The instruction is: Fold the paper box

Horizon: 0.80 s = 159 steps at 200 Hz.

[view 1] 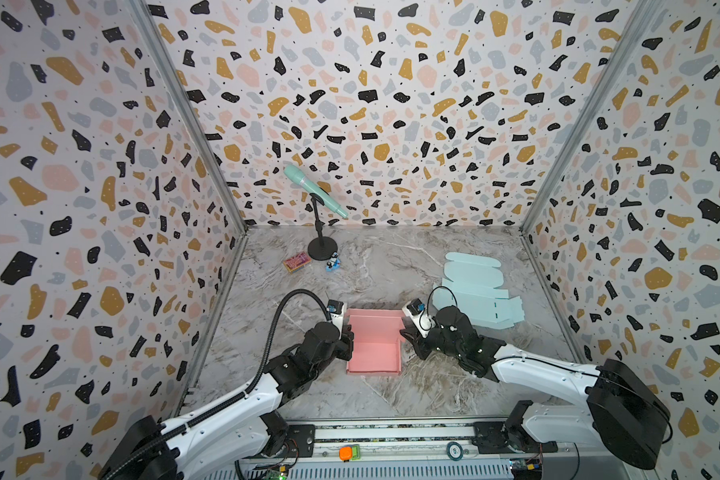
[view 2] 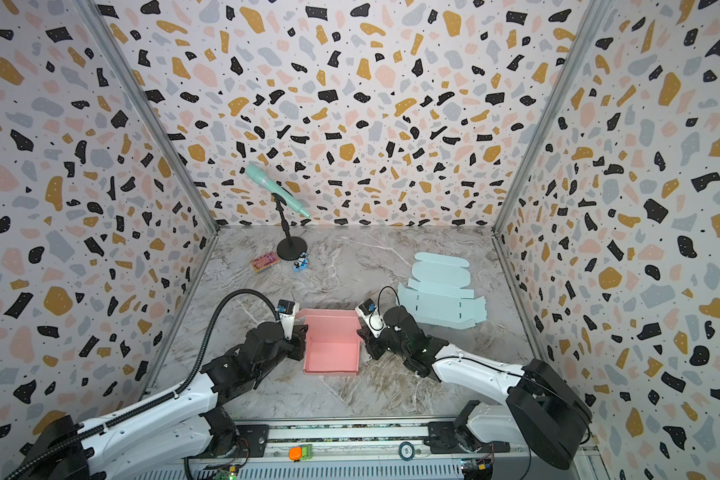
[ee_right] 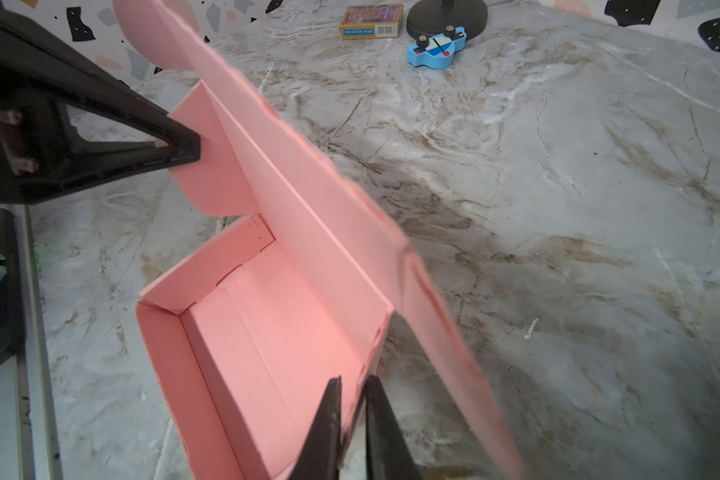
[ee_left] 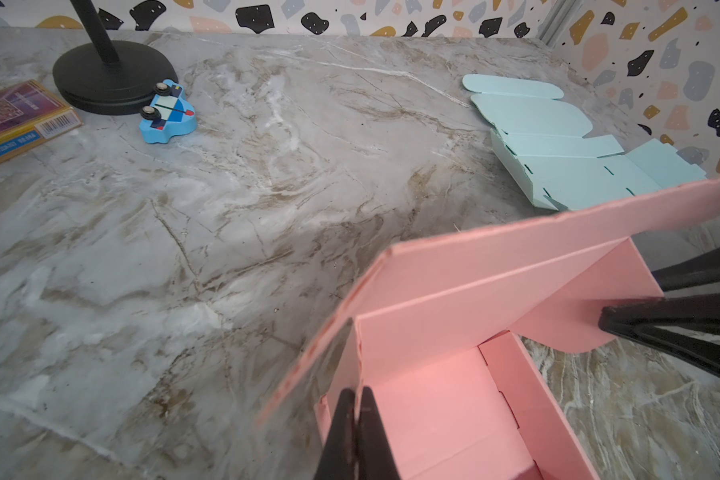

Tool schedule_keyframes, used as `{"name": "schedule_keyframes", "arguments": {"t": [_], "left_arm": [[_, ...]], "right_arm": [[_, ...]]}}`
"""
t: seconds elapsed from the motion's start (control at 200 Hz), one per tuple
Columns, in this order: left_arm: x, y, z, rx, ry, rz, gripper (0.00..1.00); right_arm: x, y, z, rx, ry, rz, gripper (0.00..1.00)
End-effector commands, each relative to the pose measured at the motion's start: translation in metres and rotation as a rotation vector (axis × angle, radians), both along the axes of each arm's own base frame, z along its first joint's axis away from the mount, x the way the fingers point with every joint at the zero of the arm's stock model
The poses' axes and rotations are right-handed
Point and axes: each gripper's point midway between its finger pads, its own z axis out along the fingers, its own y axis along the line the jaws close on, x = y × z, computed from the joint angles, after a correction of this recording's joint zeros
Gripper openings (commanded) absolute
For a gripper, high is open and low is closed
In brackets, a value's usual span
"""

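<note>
Left jaws pinch one flap of pink box [ee_left: 433,395], right jaws barely parted astride another

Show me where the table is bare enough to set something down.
Free: the middle, between microphone stand base, blue flat carton and pink box; also the front strip before it. Crowded: the stand's corner with card pack and toy car.

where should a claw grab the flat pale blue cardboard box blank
The pale blue cardboard blank: likely pinch its upturned side flap, coming from the table's middle; the rest lies flat on the marble tabletop.
</note>
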Motion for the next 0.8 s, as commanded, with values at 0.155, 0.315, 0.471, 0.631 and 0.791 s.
{"name": "schedule_keyframes", "arguments": {"t": [0.155,0.315,0.471,0.631,0.791], "left_arm": [[0.007,-0.011,0.028,-0.046,-0.108,0.015,0.00],[0.009,-0.012,0.030,-0.039,-0.137,0.028,0.00],[0.012,-0.011,0.029,-0.055,-0.153,0.050,0.00],[0.016,-0.006,0.024,-0.053,-0.172,0.085,0.00],[0.018,0.001,0.017,-0.039,-0.191,0.119,0.00]], "right_arm": [[0.005,0.016,0.025,0.069,0.009,0.007,0.15],[0.008,0.022,0.030,0.084,0.005,0.011,0.17],[0.016,0.028,0.031,0.087,0.009,-0.005,0.19],[0.025,0.033,0.023,0.063,0.023,-0.020,0.20],[0.030,0.033,0.017,0.045,0.025,-0.037,0.21]]}}
